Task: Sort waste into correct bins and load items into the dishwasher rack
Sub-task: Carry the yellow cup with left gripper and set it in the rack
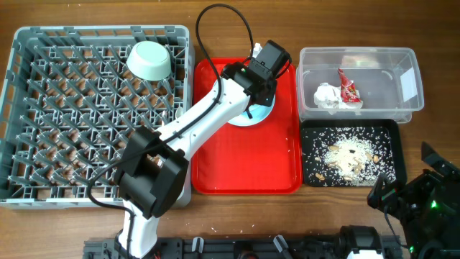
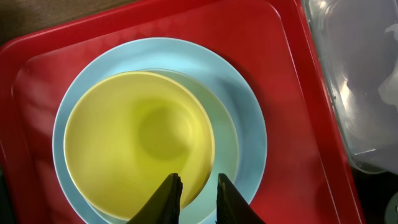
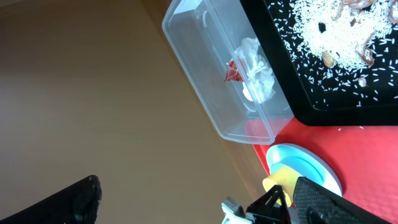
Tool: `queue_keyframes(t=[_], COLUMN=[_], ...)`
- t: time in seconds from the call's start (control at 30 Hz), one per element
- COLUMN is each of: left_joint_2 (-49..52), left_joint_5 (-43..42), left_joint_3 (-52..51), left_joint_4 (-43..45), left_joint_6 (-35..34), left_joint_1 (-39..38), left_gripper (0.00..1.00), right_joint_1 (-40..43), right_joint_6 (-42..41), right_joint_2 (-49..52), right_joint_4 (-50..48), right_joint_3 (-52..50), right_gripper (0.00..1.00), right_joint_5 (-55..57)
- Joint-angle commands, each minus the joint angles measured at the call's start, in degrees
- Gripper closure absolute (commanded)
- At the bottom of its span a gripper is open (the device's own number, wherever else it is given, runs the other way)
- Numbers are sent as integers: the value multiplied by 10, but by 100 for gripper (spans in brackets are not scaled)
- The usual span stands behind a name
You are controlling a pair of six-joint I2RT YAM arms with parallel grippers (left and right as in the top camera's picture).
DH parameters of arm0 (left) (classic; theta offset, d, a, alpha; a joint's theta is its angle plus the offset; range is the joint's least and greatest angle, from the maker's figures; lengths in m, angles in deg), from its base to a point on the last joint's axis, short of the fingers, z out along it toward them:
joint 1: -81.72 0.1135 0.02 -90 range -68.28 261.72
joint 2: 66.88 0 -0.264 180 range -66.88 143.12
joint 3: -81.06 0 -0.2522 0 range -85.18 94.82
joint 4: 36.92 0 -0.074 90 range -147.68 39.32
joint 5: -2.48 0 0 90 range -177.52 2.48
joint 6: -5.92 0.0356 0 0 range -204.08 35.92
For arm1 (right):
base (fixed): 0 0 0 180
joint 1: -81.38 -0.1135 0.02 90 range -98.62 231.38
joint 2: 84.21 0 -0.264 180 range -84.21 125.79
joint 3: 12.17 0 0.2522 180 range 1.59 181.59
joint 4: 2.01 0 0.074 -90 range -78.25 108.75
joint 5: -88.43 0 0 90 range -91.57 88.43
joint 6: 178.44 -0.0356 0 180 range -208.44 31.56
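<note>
My left gripper point(image 2: 198, 193) reaches down over the red tray point(image 1: 244, 162). Its fingers are close together astride the rim of the small yellow cup point(image 2: 137, 130), one inside and one outside. The cup stands in the light blue bowl on the pale blue plate point(image 2: 242, 137), which also shows under the wrist in the overhead view point(image 1: 251, 115). The mint-green bowl point(image 1: 149, 60) lies upside down in the grey dishwasher rack point(image 1: 100, 32). My right gripper point(image 3: 199, 205) is open and empty, raised at the front right point(image 1: 413, 191). The fork and spoon are out of view.
The clear tub point(image 1: 359, 52) at the back right holds a crumpled napkin point(image 1: 327, 96) and the red-and-white wrapper point(image 1: 350, 88). The black tray point(image 1: 394, 151) in front of it holds scattered food scraps point(image 1: 350, 155). The left arm crosses the rack's right edge.
</note>
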Motion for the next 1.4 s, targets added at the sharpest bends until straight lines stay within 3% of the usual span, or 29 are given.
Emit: queue_keyframes(t=[0.0,0.2,0.3,0.37,0.63,0.77,0.8,0.83,0.97,1.17,1.37], left_joint_2=[13,37,41,38,-98,-255,-289,-317,-312,-224,-76], left_joint_5=[-7,-6,20,47,42,-159,-257,-407,-628,-814,-864], left_joint_3=[-1,-1,-1,-1,7,7,7,7,1,-79,-159], left_joint_4=[2,5,4,3,-41,-64,-81,-122,-234,-345,-327], left_joint_6=[1,3,3,3,-3,-3,1,35,149,312,348], left_joint_1=[-2,-2,0,0,7,91,146,236,403,544,564], left_gripper=[80,82,94,96,96,96,96,96,96,96,96], right_joint_1=[0,0,0,0,0,0,0,0,0,0,0], right_joint_6=[-8,-8,-8,-8,-8,-8,-8,-8,-8,-8,-8], right_joint_2=[-2,-2,-2,-2,-2,-2,-2,-2,-2,-2,-2], right_joint_4=[1,1,1,1,1,1,1,1,1,1,1], right_joint_3=[-2,-2,-2,-2,-2,-2,-2,-2,-2,-2,-2], right_gripper=[0,0,0,0,0,0,0,0,0,0,0], right_joint_5=[10,10,10,10,10,10,10,10,10,10,10])
